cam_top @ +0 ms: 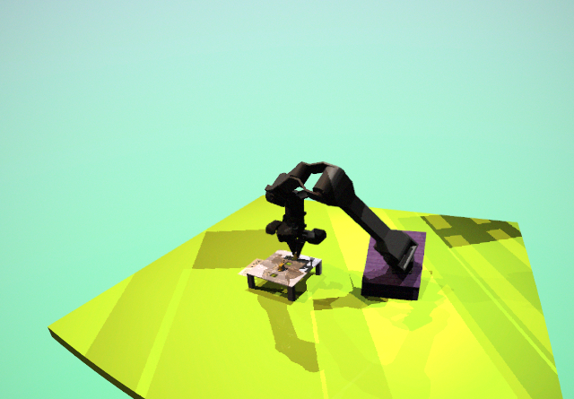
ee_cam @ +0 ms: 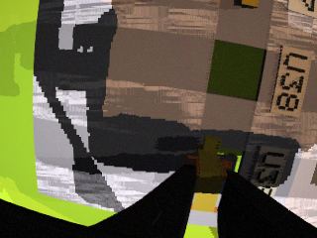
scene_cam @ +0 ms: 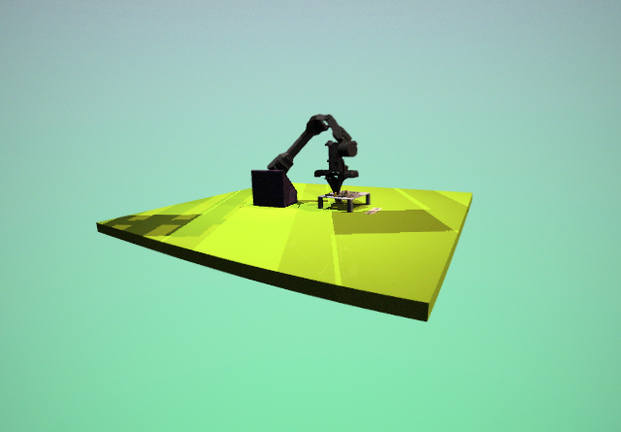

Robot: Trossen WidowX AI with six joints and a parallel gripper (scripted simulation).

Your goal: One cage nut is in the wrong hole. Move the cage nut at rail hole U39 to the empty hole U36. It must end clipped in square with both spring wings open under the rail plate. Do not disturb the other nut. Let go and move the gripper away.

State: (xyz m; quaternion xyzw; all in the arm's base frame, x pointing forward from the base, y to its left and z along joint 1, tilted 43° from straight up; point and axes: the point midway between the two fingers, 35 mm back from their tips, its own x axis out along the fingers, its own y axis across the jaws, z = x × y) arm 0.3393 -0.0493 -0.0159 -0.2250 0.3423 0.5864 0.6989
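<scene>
My end effector (cam_top: 295, 256) (scene_cam: 336, 192) (ee_cam: 206, 178) pinches the cage nut (ee_cam: 210, 158) over the rail hole beside U38, well inside the worktop's edges; tugging while a wing is hooked could tilt or slip it.

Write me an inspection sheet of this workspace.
Surface: yellow-green table, patchy shadows
Job's things: legged rail plate; gripped nut at a hole beside a partly shadowed label, seating unclear; other nut on the plate; U38 hole empty
Clutter: pale card by the plate
Gripper: shut on a nut
Cables: nothing seen
Surroundings: purple block under arm; plain blue-green backdrop
</scene>
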